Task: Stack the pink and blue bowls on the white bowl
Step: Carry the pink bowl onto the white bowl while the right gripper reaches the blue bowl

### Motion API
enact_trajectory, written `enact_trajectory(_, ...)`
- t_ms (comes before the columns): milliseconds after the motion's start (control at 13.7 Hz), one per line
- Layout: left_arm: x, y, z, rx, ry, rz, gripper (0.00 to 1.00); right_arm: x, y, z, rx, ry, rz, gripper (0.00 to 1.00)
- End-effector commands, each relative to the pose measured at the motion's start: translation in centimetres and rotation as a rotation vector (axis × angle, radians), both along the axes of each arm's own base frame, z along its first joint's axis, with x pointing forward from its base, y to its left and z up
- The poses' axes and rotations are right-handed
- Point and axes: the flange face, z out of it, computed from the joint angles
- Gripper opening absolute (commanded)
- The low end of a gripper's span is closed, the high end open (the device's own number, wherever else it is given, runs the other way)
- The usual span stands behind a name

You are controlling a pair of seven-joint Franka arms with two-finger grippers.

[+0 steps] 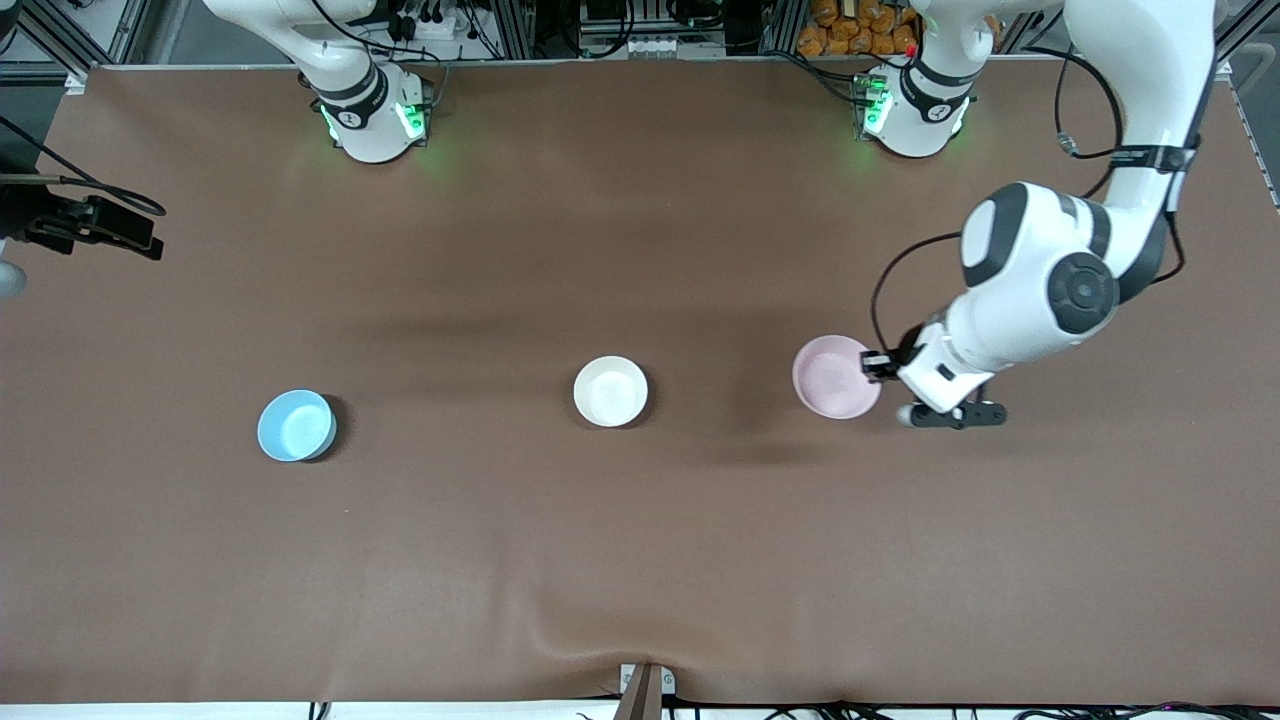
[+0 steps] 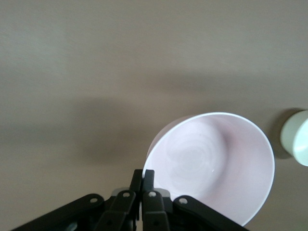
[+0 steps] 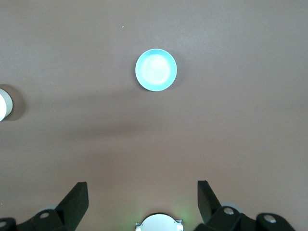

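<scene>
My left gripper [image 1: 880, 366] is shut on the rim of the pale pink bowl [image 1: 836, 376], toward the left arm's end of the table. In the left wrist view the black fingertips [image 2: 149, 174] pinch the rim of the pink bowl [image 2: 211, 168], which is held well up off the table. The white bowl [image 1: 611, 391] sits upright mid-table and shows at the edge of that view [image 2: 301, 137]. The blue bowl [image 1: 296, 425] stands toward the right arm's end. My right gripper [image 3: 143, 197] waits high over the table, open and empty, with the blue bowl [image 3: 156, 70] far below it.
The brown table cloth [image 1: 640, 560] has a small ripple at the edge nearest the front camera. Both arm bases [image 1: 375, 115] stand along the edge farthest from that camera. The three bowls lie in a rough line, spaced well apart.
</scene>
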Motion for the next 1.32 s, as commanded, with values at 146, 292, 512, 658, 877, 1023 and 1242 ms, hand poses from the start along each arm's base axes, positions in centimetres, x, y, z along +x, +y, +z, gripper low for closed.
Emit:
enact_trajectory(146,-1.4,-7.0,0.9,-0.009,0.036,0.061,0.00,0.6,-0.8,-1.1,-0.026,0.029,-0.024,1.00)
enact_trajectory(292,-2.6,-10.5,0.6,0.000,0.047,0.068,0.00,0.9,-0.6,-1.5,-0.043,0.037,-0.017,1.00)
enact_trajectory(512,-3.1,-13.4,-0.2,-0.009,0.061,0.078,0.00,1.7,-1.8,-2.5,-0.048,0.039,-0.042,1.00)
enact_trajectory(658,-3.3,-14.7,-0.7,-0.012,0.073,0.084,0.00,2.1,-3.1,-3.1,-0.032,0.033,-0.067,1.00)
enact_trajectory(877,-3.9,-17.1,-1.4,-0.023,0.074,0.098,0.00,5.4,-3.8,-11.6,-0.027,0.171,-0.071,1.00)
enact_trajectory(1023,-4.4,-19.4,-2.4,-0.044,0.065,0.127,0.00,7.2,-4.3,-16.5,-0.027,0.187,-0.065,1.00)
enact_trajectory(1242,-4.6,-22.8,-4.0,-0.067,0.073,0.180,0.00,9.2,-4.4,-24.0,-0.035,0.207,-0.051,1.00)
